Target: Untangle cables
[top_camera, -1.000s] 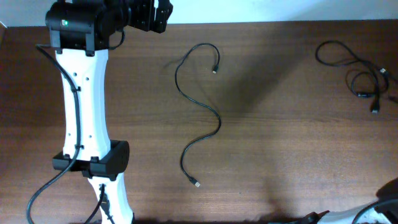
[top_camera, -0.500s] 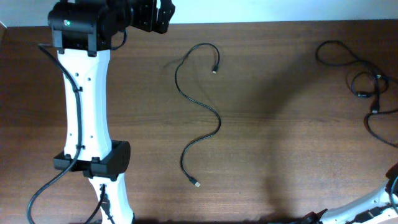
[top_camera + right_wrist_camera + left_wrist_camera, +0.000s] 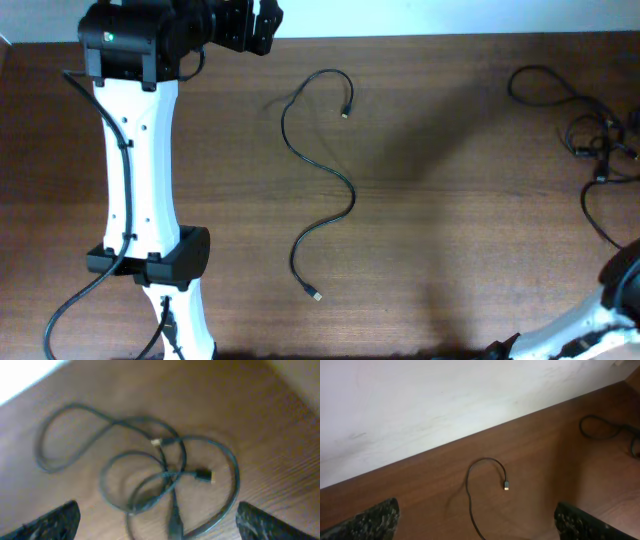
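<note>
Our left gripper [image 3: 476, 510] hangs at the far edge, jaws spread wide and empty. Our right gripper [image 3: 156, 510] is likewise spread and empty above the tangle [image 3: 172, 477] near the table's right edge. The table [image 3: 450, 250] is matte brown wood grain, backed by a white wall [image 3: 420, 400]. One loose cable [image 3: 353, 198] lies S-curved mid-table. The cords are thin and black, with small metal-tipped plugs. We cannot count those tangled.
</note>
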Robot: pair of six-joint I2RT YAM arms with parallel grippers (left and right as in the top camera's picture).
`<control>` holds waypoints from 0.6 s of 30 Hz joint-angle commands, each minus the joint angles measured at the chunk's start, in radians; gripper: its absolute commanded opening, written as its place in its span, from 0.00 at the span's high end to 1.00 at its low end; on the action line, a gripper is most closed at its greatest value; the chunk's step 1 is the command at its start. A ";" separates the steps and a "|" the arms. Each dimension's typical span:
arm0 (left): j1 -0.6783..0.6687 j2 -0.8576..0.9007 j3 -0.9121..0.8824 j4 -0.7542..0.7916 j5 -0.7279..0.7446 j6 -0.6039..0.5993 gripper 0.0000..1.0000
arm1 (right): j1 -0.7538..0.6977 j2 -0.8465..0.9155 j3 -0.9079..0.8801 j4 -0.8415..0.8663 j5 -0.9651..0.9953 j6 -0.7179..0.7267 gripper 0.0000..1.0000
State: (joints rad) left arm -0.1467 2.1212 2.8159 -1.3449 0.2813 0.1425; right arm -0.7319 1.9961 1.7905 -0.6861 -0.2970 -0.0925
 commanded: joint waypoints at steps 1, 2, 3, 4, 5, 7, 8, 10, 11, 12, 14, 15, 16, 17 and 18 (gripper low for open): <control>-0.001 0.011 -0.001 0.025 0.010 0.021 0.01 | 0.134 -0.282 0.172 -0.141 -0.007 -0.026 0.01; -0.001 0.011 -0.001 0.027 0.010 0.021 0.01 | 0.183 -0.320 0.195 -0.194 -0.010 -0.020 0.01; -0.002 0.011 -0.001 0.027 0.011 0.021 0.01 | 0.255 -0.360 0.207 -0.243 -0.010 0.000 0.01; -0.002 0.013 -0.001 0.027 0.011 0.020 0.01 | 0.305 -0.383 0.207 -0.264 -0.005 0.018 0.01; -0.001 0.023 -0.001 0.028 0.010 0.020 0.01 | 0.367 -0.406 0.207 -0.280 0.023 0.035 0.01; -0.002 0.058 -0.001 0.015 0.010 0.020 0.02 | 0.422 -0.433 0.207 -0.294 0.097 0.050 0.01; -0.002 0.085 -0.001 -0.020 -0.008 0.019 0.02 | 0.440 -0.450 0.207 -0.303 0.118 0.050 0.01; -0.002 0.166 -0.001 -0.159 -0.070 -0.054 0.10 | 0.444 -0.475 0.207 -0.326 0.118 0.050 0.01; -0.002 0.212 -0.001 -0.230 -0.048 -0.074 0.14 | 0.444 -0.482 0.207 -0.335 0.118 0.050 0.01; -0.004 0.257 -0.001 -0.296 -0.004 -0.078 0.16 | 0.444 -0.488 0.207 -0.340 0.118 0.050 0.01; -0.017 0.328 -0.006 -0.343 0.063 -0.077 0.16 | 0.444 -0.500 0.207 -0.349 0.118 0.050 0.01; -0.026 0.348 -0.010 -0.335 0.087 -0.073 0.16 | 0.444 -0.504 0.207 -0.351 0.118 0.050 0.01; -0.045 0.377 -0.010 -0.322 0.097 -0.073 0.15 | 0.444 -0.510 0.207 -0.357 0.118 0.050 0.01; -0.072 0.404 -0.010 -0.312 0.097 -0.072 0.14 | 0.444 -0.517 0.207 -0.363 0.118 0.049 0.01; -0.095 0.425 -0.010 -0.298 0.097 -0.070 0.13 | 0.444 -0.523 0.207 -0.365 0.118 0.048 0.01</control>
State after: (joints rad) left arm -0.1825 2.5175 2.7991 -1.6630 0.3286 0.0811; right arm -0.2935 1.5158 2.0003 -1.0477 -0.1947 -0.0517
